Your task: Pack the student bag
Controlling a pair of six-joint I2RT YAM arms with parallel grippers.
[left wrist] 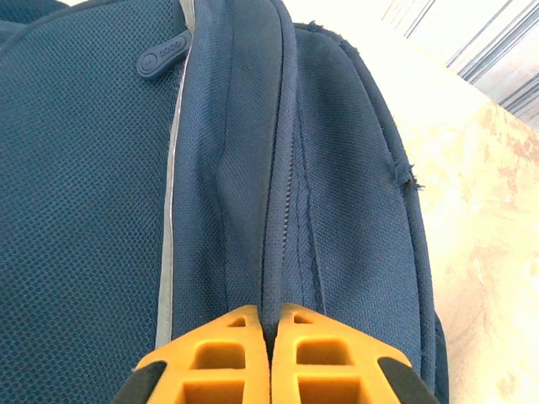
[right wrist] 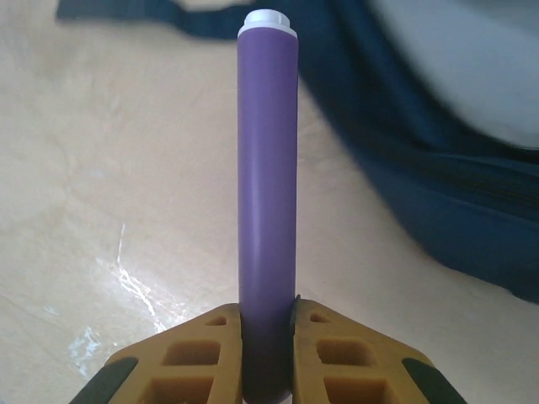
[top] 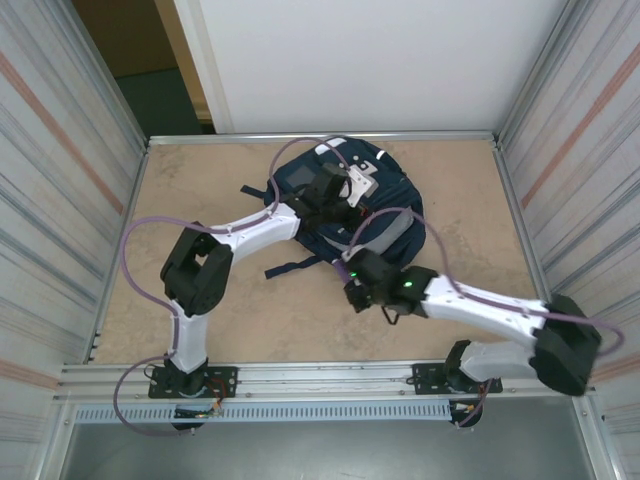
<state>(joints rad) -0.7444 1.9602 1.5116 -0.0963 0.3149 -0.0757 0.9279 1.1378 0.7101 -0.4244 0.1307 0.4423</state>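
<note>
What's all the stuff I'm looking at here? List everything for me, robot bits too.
student bag: one, navy blue, lying on the far half of the table.
marker: one, purple with a white end, beside the bag's edge.
table: one, beige, under everything.
side walls: two, grey and ribbed, left and right of the table.
cables: two, purple, looping along the arms.
arms: two, white and black, reaching from the near edge.
left gripper: one, orange fingers, shut on a fold of the student bag.
right gripper: one, orange fingers, shut on the marker.
</note>
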